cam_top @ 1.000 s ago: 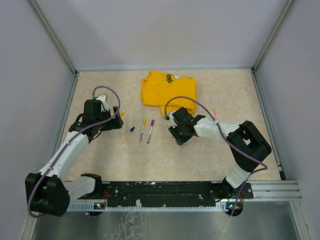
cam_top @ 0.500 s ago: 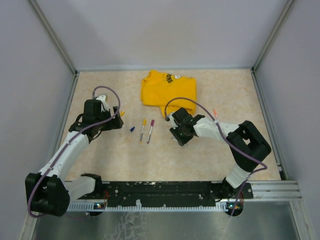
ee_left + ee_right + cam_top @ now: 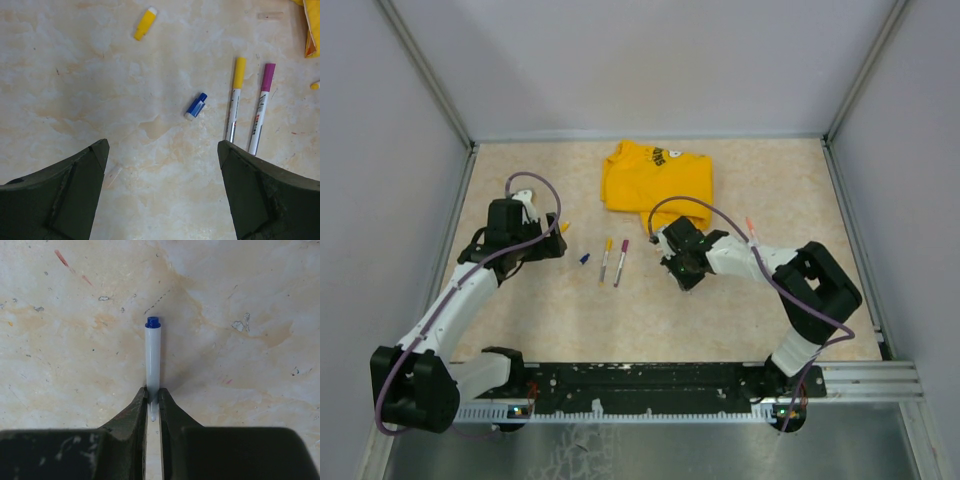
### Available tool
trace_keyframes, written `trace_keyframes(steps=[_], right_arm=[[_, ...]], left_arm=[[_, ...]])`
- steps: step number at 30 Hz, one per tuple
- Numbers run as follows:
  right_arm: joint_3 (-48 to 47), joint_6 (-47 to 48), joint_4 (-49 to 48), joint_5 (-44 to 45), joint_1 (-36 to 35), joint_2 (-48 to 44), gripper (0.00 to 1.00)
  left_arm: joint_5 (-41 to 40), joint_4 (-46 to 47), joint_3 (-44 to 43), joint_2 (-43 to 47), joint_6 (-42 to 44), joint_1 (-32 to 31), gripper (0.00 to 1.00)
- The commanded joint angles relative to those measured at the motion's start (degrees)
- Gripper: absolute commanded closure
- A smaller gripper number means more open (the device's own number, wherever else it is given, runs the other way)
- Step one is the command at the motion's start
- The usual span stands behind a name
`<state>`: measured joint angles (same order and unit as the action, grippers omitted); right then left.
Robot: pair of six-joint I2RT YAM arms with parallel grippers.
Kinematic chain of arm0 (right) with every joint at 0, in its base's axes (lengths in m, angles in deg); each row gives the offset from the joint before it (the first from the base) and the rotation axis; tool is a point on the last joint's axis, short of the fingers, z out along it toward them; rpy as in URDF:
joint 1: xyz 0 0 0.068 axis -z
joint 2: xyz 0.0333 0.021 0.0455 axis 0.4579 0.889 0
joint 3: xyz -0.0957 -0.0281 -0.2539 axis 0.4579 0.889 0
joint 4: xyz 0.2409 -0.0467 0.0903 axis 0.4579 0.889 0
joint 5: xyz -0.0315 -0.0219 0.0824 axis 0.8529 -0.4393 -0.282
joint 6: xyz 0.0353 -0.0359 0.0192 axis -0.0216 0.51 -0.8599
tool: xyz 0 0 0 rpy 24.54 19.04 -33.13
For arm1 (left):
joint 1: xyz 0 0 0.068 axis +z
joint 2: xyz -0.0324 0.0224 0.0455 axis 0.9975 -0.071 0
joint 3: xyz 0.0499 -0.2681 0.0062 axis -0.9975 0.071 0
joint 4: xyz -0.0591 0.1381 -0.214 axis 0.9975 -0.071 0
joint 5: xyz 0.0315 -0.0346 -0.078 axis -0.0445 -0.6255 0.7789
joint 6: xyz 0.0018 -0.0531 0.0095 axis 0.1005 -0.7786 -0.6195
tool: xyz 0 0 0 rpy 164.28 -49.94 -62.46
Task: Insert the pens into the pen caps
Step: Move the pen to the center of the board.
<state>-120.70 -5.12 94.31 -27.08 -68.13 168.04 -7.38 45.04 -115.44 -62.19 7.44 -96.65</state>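
Observation:
My right gripper (image 3: 153,392) is shut on a white pen (image 3: 153,357) with a blue tip that points away from me, just above the table; in the top view it (image 3: 680,262) is right of centre. My left gripper (image 3: 162,147) is open and empty above bare table; in the top view it (image 3: 556,246) is at the left. A blue cap (image 3: 196,106) lies ahead of it, also in the top view (image 3: 584,258). A yellow cap (image 3: 144,23) lies farther off. A yellow-capped pen (image 3: 235,100) and a magenta-capped pen (image 3: 261,109) lie side by side to the right.
A folded yellow T-shirt (image 3: 655,175) lies at the back centre. An orange-tipped pen (image 3: 750,225) lies beyond the right forearm. Grey walls close in the table on three sides.
My right gripper has hardly moved; it has just closed on the pen. The left arm has not moved.

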Motion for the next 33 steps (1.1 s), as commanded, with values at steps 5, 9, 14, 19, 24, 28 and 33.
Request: trace_keyframes(steps=[5, 9, 14, 19, 24, 28, 33], right_arm=[[0.1, -1.0, -1.0, -1.9, -1.1, -4.9, 0.97], [2.6, -2.8, -7.0, -2.1, -1.2, -11.0, 0.98], [8.5, 1.1, -16.4, -4.2, -3.3, -17.7, 0.98], [9.1, 16.0, -15.2, -1.7, -10.7, -17.0, 0.96], [4.8, 26.9, -7.3, -0.6, -15.8, -10.7, 0.96], [0.3, 30.9, 0.0, -1.4, -17.8, -4.4, 0.95], [-2.8, 33.0, 4.4, -2.1, -20.2, 0.2, 0.90]], left_arm=[[1.2, 1.5, -0.2, 1.3, 1.4, 0.3, 0.05], [5.0, 2.4, -0.1, 2.9, 1.7, 0.3, 0.05], [7.2, 3.8, 0.5, 4.8, 1.9, 0.3, 0.05], [6.7, 3.6, 0.7, 4.9, 1.9, 0.4, 0.05], [6.4, 3.6, 0.9, 5.0, 2.1, 0.4, 0.05], [6.0, 3.6, 1.0, 5.0, 2.3, 0.3, 0.05], [5.9, 3.5, 1.0, 4.9, 2.3, 0.3, 0.05]])
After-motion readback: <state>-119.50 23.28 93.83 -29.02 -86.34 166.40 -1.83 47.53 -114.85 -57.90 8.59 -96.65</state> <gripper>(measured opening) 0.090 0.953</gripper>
